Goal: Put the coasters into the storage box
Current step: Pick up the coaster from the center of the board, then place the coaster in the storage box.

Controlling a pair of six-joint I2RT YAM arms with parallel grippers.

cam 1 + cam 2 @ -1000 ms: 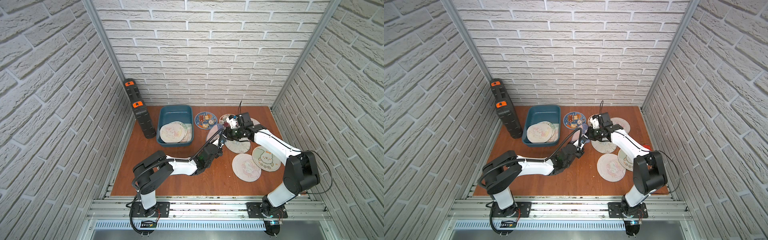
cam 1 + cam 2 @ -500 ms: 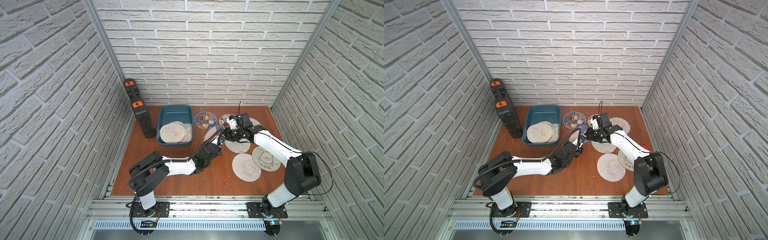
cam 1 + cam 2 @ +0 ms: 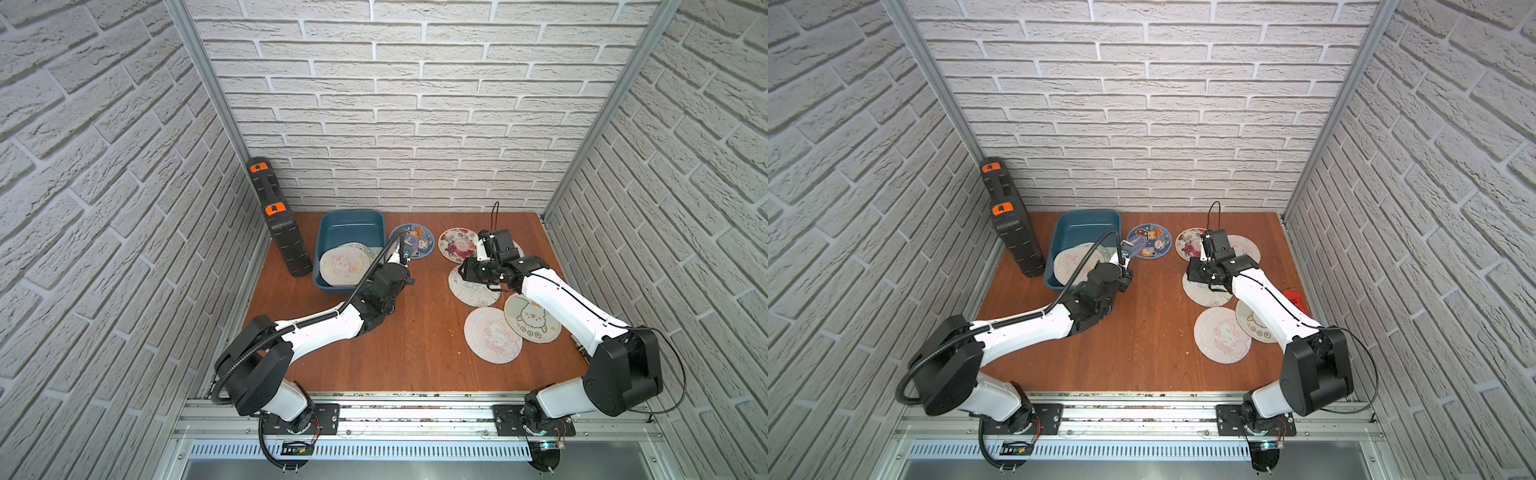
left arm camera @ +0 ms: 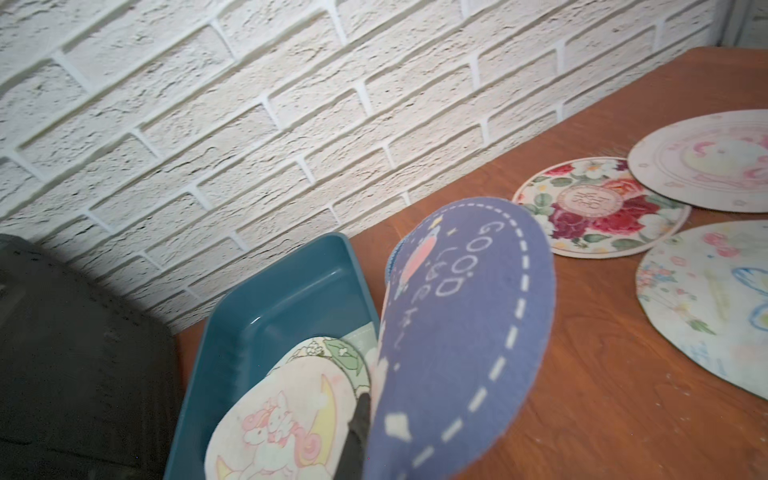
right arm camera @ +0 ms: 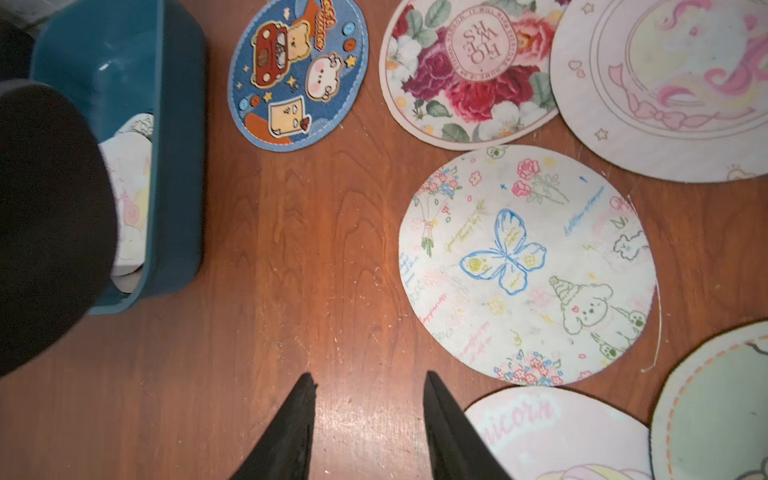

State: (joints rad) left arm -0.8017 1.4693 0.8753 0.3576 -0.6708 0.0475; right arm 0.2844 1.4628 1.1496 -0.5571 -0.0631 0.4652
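Coasters round, pastel on table, dashed-edge blue coaster lettered GOOD clamped in my left jaws, right jaws parted, empty

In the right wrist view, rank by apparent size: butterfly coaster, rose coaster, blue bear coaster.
1. butterfly coaster, fully in frame.
2. rose coaster, cropped by the frame edge.
3. blue bear coaster, slightly cropped.
The butterfly coaster looks nearer the camera, so real sizes may be closer than this.
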